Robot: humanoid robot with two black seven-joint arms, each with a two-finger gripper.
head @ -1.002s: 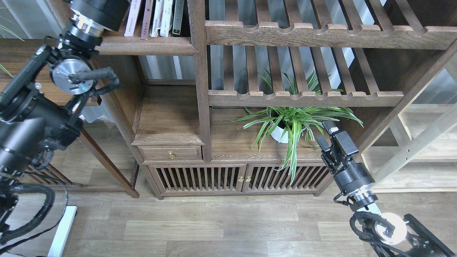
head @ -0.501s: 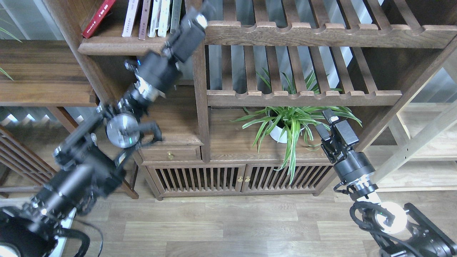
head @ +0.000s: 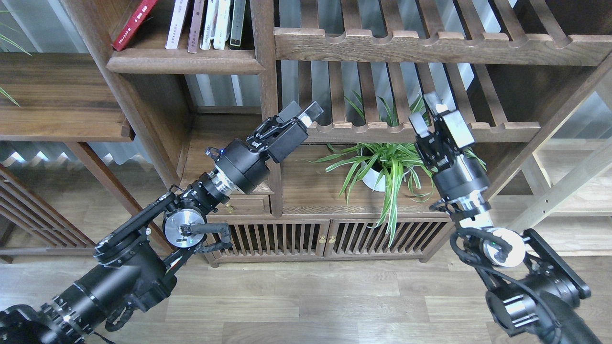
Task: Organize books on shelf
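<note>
A red book leans tilted at the left end of the shelf, a dark board with a rounded front edge at the top left. Several thin white and dark-spined books stand upright to its right, against the post. My left gripper hangs well below that board, in front of the central post, slightly open and holding nothing. My right gripper is open and empty, raised in front of the lower slatted rack above the plant.
A potted spider plant sits on the cabinet top under the slatted rack. A small drawer and slatted cabinet doors lie below. A wooden side table stands at the left.
My left arm has swung down and right from the upper shelf to the central post, leaving the red book leaning on the shelf. My right gripper has risen toward the slatted rack.
</note>
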